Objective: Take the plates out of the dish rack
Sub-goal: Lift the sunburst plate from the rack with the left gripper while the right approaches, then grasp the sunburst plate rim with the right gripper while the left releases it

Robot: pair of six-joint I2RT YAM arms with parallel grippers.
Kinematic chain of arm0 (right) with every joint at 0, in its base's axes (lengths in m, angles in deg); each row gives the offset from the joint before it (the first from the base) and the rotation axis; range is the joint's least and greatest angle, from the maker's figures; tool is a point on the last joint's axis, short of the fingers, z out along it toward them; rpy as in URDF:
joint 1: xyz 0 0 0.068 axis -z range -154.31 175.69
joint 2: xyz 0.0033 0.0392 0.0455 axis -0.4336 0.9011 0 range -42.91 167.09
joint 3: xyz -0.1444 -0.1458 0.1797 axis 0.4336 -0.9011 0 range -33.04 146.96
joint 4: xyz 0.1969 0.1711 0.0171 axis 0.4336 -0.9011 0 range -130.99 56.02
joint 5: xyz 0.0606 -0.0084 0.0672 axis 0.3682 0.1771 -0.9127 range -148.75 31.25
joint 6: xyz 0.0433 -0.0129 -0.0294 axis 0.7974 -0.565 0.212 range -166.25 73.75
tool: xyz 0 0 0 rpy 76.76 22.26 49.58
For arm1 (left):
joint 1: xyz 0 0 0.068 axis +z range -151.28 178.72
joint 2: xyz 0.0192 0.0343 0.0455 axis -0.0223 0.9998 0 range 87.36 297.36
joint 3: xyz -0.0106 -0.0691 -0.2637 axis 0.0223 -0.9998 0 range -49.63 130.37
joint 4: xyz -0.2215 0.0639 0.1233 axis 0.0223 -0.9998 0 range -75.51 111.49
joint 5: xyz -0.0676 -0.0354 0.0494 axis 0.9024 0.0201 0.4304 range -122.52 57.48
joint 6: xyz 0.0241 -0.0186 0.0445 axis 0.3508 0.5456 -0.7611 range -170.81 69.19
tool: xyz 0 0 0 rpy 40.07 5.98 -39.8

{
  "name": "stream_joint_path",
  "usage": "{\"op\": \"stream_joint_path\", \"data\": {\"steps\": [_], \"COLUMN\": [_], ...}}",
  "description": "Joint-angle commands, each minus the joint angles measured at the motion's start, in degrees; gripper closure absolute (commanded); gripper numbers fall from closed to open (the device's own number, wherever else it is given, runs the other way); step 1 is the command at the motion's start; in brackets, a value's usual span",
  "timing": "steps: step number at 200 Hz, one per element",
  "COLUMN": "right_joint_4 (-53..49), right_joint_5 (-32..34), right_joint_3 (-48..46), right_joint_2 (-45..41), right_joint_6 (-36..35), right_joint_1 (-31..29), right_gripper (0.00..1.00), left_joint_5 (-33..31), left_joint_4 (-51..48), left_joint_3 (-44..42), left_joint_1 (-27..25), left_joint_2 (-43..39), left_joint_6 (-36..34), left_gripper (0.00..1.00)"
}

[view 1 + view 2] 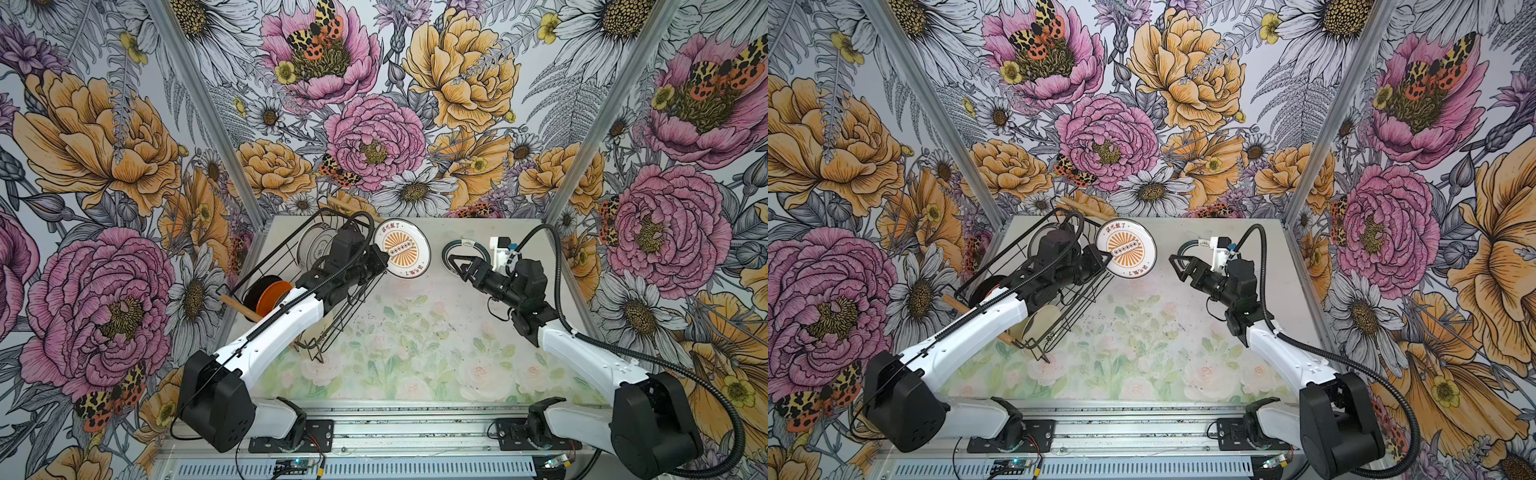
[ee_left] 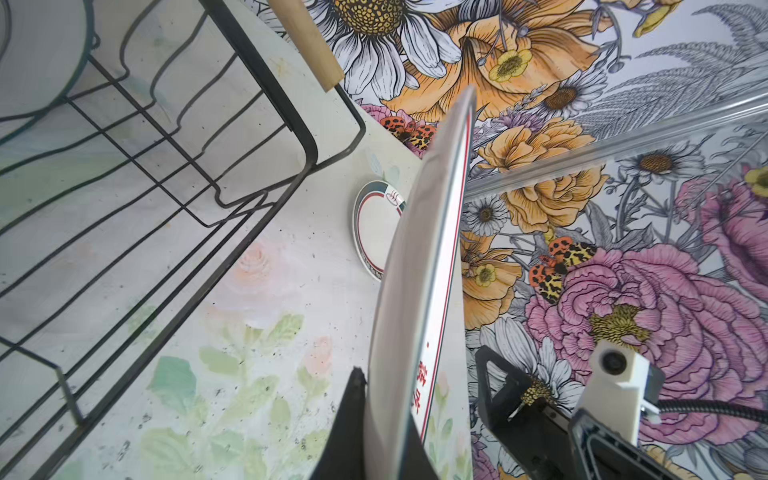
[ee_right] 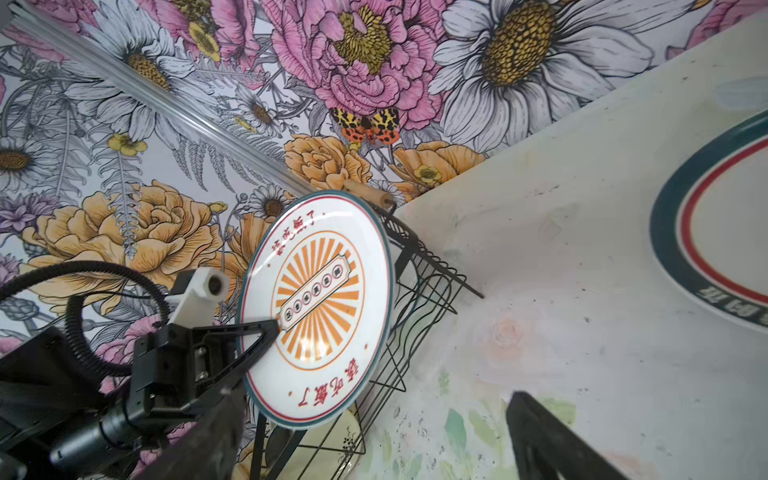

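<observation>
Left pincer [image 1: 381, 261] is clamped on the rim of the sunburst plate [image 1: 402, 248], 1 finger on each face. The left wrist view shows the plate edge-on between the fingers [image 2: 349, 424]. Plate is held on edge, clear of the tabletop [image 1: 415, 332]. It is just outside the dish rack [image 1: 266, 266], by the rack's far wooden handle [image 1: 353, 206], with the printed face toward the right pincer [image 1: 458, 266].

Right pincer: jaws wide apart, nothing in them. It hovers over the near rim of the green-rimmed plate [image 1: 453, 245], which lies flat on the tabletop. It does not touch that plate.

The 2 pincers are near each other. The sunburst plate sits between them, apart from the right one.

In the rack, behind the left pincer:
- grey-ringed white plates [image 1: 311, 245], upright at the far end
- black plate [image 1: 258, 291] and orange plate [image 1: 275, 298], upright side by side next to the near wooden handle [image 1: 235, 307]
- cream plate [image 1: 1038, 328], seen in a top view below the left forearm
</observation>
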Motion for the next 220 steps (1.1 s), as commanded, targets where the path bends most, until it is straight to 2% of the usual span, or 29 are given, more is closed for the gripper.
{"op": "stream_joint_path", "data": {"steps": [1, 59, 84, 152, 190, 220], "right_joint_4": [8.8, 11.5, 13.7, 24.8, 27.5, 28.1], "right_joint_5": [2.7, 3.6, 3.4, 2.8, 2.3, 2.6], "right_joint_3": [0.1, 3.4, 4.7, 6.7, 6.8, 6.5], "right_joint_2": [2.0, 7.9, 10.2, 18.1, 19.4, 19.4], "right_joint_6": [2.6, 3.7, 4.5, 10.8, 11.7, 11.8], "right_joint_1": [-2.7, -6.3, -6.7, -7.6, -8.1, -8.1], "right_gripper": [0.01, 0.01, 0.06, 0.36, 0.47, 0.58], "left_joint_5": [4.8, 8.5, 9.3, 12.3, 13.6, 14.3], "left_joint_4": [12.2, 16.0, 16.9, 20.4, 20.5, 20.5], "left_joint_3": [0.0, -2.1, -2.9, -4.7, -4.6, -4.5], "left_joint_1": [1.1, 1.7, 1.9, 1.9, 1.8, 1.5], "left_joint_2": [0.6, 0.7, 0.6, 2.7, 3.9, 4.5], "left_joint_6": [5.3, 7.6, 8.0, 9.9, 9.8, 9.3], "left_gripper": [0.98, 0.98, 0.97, 0.97, 0.96, 0.90]}}
